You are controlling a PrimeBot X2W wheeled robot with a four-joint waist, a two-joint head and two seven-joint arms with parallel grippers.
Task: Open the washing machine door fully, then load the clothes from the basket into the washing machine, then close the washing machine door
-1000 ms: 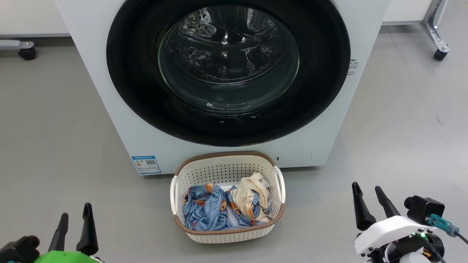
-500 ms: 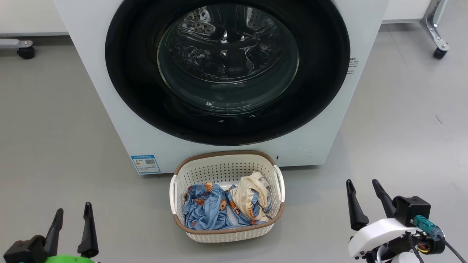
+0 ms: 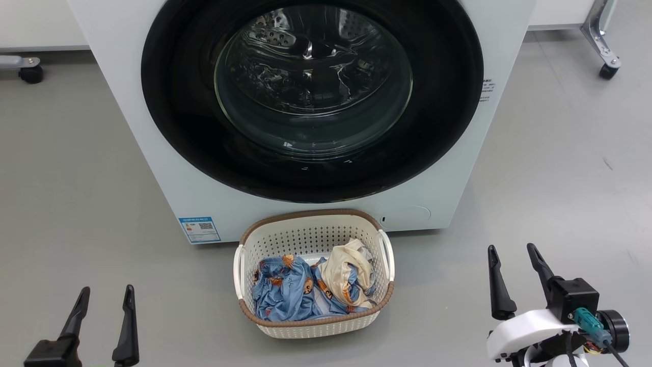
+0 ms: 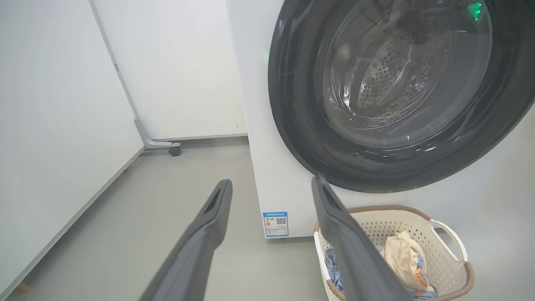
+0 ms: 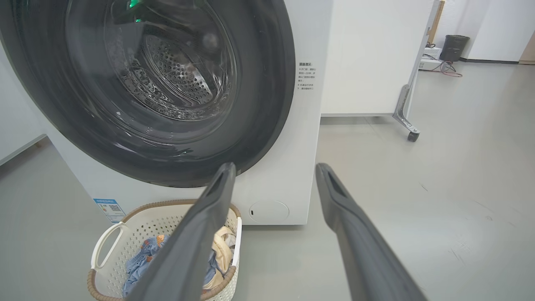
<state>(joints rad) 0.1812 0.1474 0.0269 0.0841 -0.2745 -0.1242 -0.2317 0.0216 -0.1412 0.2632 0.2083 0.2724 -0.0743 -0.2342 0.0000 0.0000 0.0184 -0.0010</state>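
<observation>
Not much is happening yet. Nearest, the left pincer (image 3: 108, 288) is turned a bit at the bottom left from a second ago, and the right pincer (image 3: 511, 247) is twisting slightly at the bottom right. Both are spread wide, pinching nothing. The whole view is drifting a touch too, so that's the camera, not the stuff.

Between them the basket (image 3: 311, 213) is sitting on the floor (image 3: 76, 178), just in front of the washer's (image 3: 153, 178) lower edge, with the clothes (image 3: 290, 293) all piled inside. Behind it the door (image 3: 173, 127) is looking shut, so I'm guessing step one isn't started.

Room-wise, bare floor is lying open on both sides. A wheeled frame (image 3: 603, 51) is standing far right, well apart.
</observation>
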